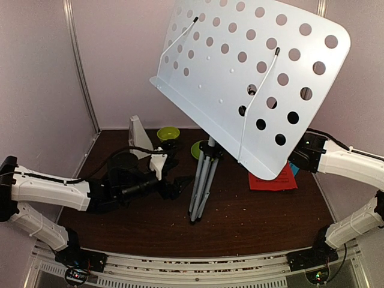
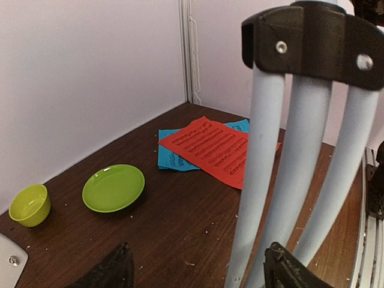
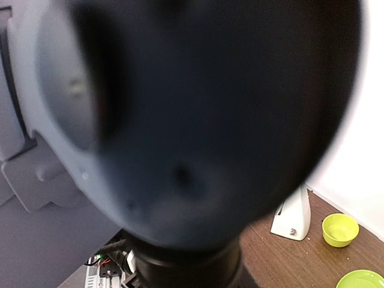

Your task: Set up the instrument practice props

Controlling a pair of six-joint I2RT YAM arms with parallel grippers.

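My left pincer [image 2: 198,270] is open beside the legs of the grey folding tripod [image 1: 201,183]; the right pincer's state I cannot tell. A skewed squeeze could topple the top-heavy pale grey perforated desk [image 1: 252,78].

Unreadable print on red music sheet [image 2: 210,147]

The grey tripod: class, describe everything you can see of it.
The grey tripod stands roughly upright on the brown table, its three pale tubular legs folded close together under a black joint. They look like metal. It carries the tilted perforated desk on top. The left gripper is just beside the legs, jaws open; contact is unclear.
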